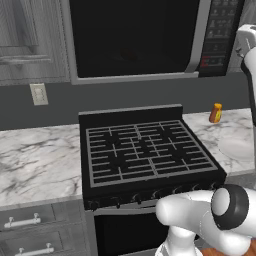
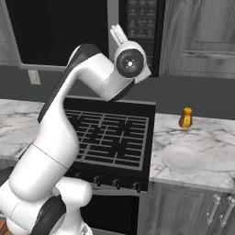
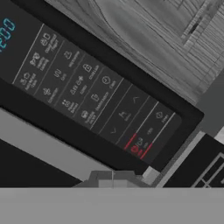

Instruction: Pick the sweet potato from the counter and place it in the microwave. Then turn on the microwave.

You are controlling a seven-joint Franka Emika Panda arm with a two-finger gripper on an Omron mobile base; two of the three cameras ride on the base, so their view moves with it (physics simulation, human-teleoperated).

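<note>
One microwave, door closed, sweet potato unseen; one button panel, labels unreadable. One orange bottle, one white plate on counter. Gripper fingers pressed together, holding nothing.

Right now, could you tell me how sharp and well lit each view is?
Hand view: the microwave button legends are soft, too blurred to read. Left base view: the door glass is nearly black. Right base view: even light, with the white plate faint against the counter.

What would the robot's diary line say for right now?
stage: at microwave buttons | pincer: shut, holding nothing, facing button panel | door: closed | plate and orange bottle: on counter
</note>
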